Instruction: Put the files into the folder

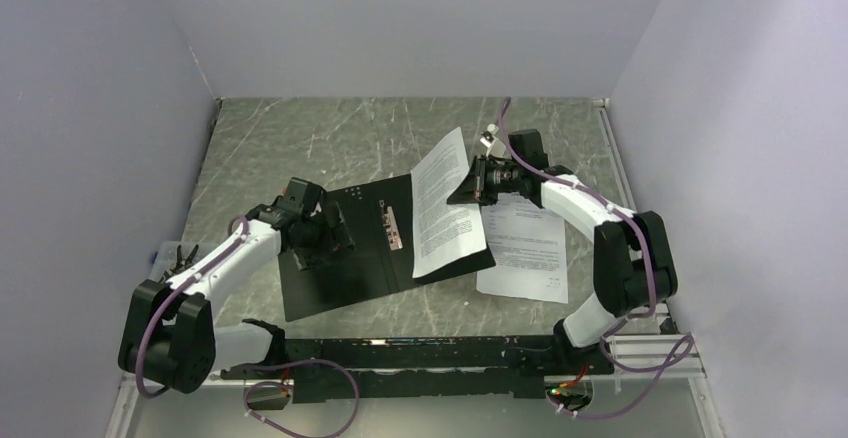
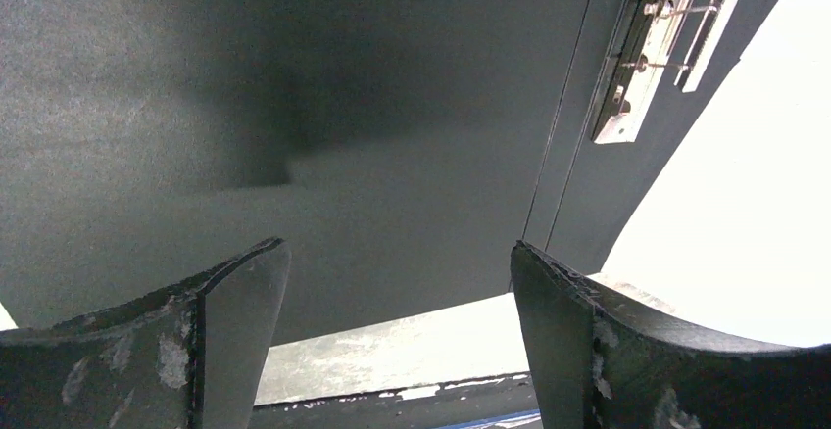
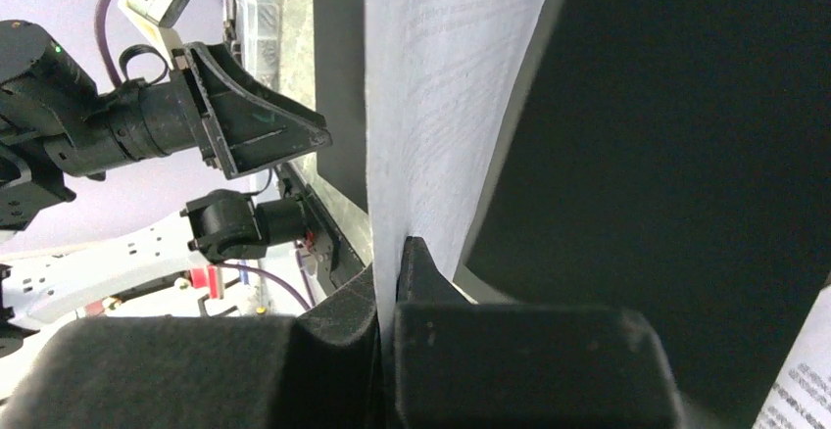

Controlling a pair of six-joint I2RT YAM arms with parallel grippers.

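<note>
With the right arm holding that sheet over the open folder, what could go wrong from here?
The sheet, pinched at one edge by the right gripper, hangs skewed and could land overhanging the folder. Its left edge may snag the metal clip. The second sheet beside the folder could get dragged.

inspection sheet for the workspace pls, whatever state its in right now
surface: grey marbled table, scratched
job's things: folder lies open, black inside up, metal clip near the spine; held sheet lies tilted over its right half; second sheet lies on the table to the right, outside the folder
clutter: small pale item at the left table edge, too small to tell
grippers: left pincer open over the folder's left half, contact unclear; right pincer shut on the held sheet's edge
cables: purple cable runs along each arm, loose loops by the bases
surroundings: plain pale walls on three sides
</note>
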